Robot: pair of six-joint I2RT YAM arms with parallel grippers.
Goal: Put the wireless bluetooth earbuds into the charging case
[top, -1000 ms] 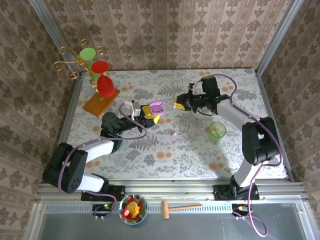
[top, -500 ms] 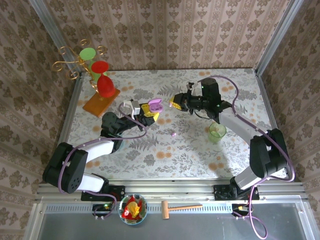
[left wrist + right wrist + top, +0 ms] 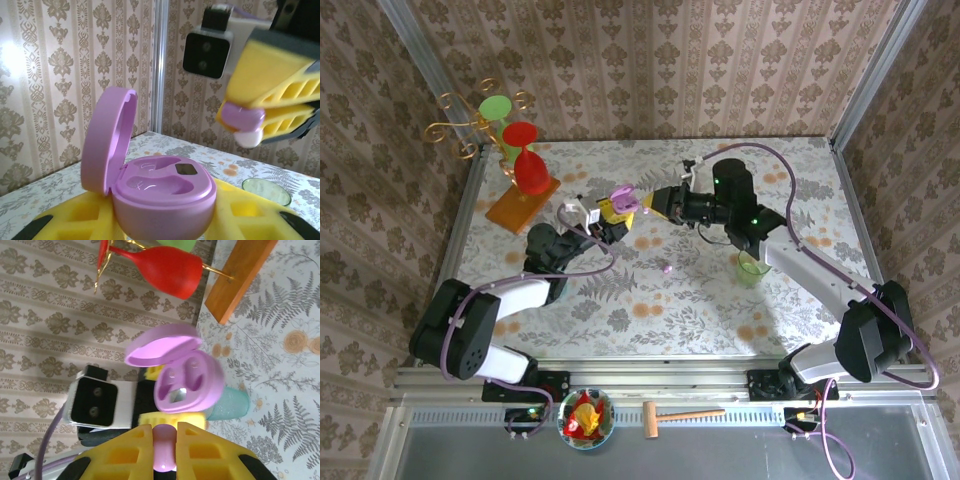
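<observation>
The charging case [image 3: 160, 192], a lilac oval shell, is held at lower centre in the left tool [image 3: 160, 220], lid hinged open to the left, two wells showing. A lilac earbud [image 3: 243, 116] with a pale tip is pinched in the right tool [image 3: 265, 107] at upper right, apart from the case. In the top external view, a second earbud [image 3: 667, 268] is seen lying on the tabletop [image 3: 720, 300] near mid-frame.

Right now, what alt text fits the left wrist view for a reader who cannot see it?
An open lilac charging case sits clamped in the left gripper, lid up at left. Above and right of it, the right gripper pinches a lilac earbud, not yet in the case.
</observation>
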